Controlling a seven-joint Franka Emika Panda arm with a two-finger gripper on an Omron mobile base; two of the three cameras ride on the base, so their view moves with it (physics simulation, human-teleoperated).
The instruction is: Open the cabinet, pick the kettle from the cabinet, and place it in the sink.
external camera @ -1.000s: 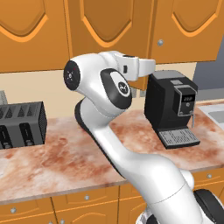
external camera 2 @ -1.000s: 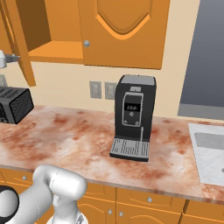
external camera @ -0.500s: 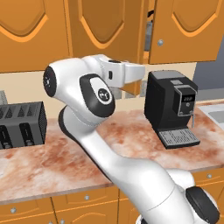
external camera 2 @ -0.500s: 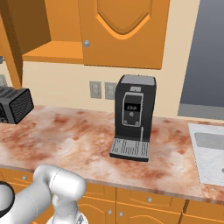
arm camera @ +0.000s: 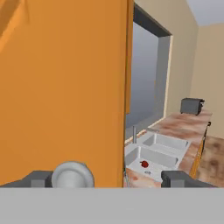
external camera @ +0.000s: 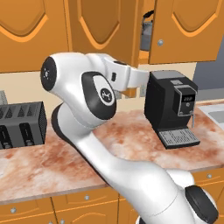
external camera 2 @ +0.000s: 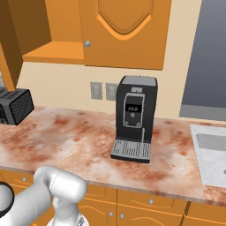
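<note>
Fingers (arm camera: 43, 178) released, spread | round silver knob (arm camera: 72, 175) between them on orange-brown wooden cabinet door (arm camera: 65, 87) | white double-bowl sink (arm camera: 157, 151) beyond | no readable writing

The cabinet (external camera: 100, 30) is smooth orange-brown wood, the counter (external camera 2: 70, 137) glossy reddish marble, the sink (arm camera: 157, 151) white and stone-like.

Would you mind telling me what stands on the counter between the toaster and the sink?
The black coffee machine stands there, on the marble counter between the toaster at the left and the sink at the right, as the right base view shows.
</note>
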